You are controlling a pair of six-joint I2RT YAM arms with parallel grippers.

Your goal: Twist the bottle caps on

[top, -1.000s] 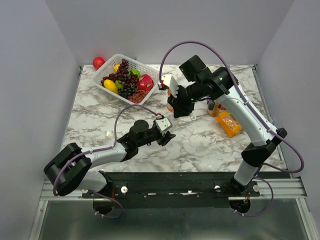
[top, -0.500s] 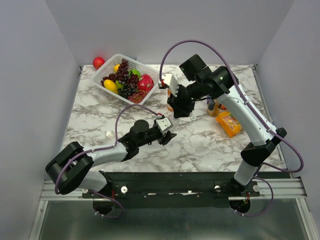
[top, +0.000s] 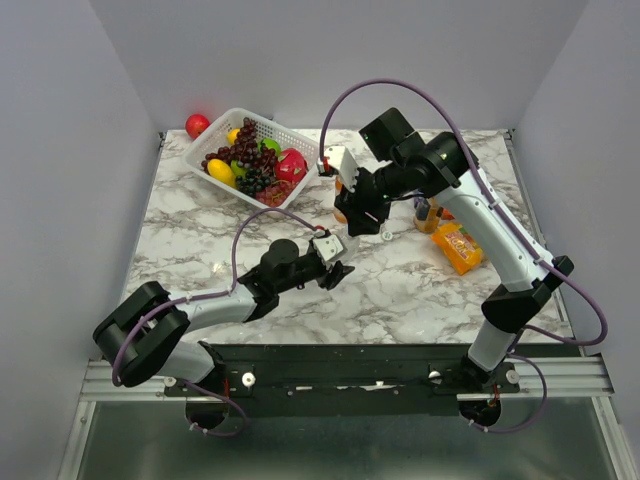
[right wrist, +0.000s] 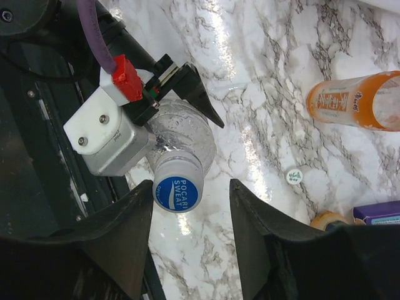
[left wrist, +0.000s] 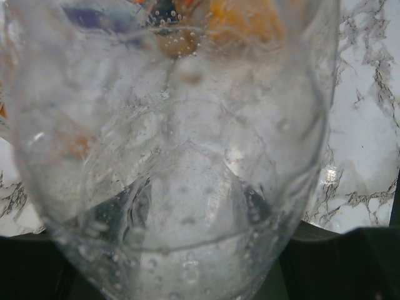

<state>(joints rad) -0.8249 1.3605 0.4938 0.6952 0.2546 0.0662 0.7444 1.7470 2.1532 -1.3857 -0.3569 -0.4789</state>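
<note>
Since 1 second ago the right gripper [right wrist: 190, 187] has spread its 2 fingers wider. The left arm has shifted only slightly. The right gripper's jaws are now apart and pinch nothing. In the right wrist view the blue cap [right wrist: 177, 192] sits between them with a gap on the right side only, but they do not grip it.

The blue cap is on the neck of the clear bottle [right wrist: 187, 134]. The left gripper [top: 337, 268] is clamped around the body of this bottle near the middle of the table, and the capped end points toward the right gripper. In the left wrist view the bottle fills almost the whole picture.

1 white cap [right wrist: 294, 176] lies alone on the marble, apart from every bottle. An orange bottle [right wrist: 353, 100] is farther from the left gripper than this cap, and it has no cap on its open end. A second orange bottle [top: 428, 212] is on the right part of the table, just beside an orange snack packet [top: 458, 248]. I cannot tell if it has a cap.

A white basket [top: 222, 125] with fruit is at the far left corner, and 1 red fruit [top: 197, 125] lies outside it.
</note>
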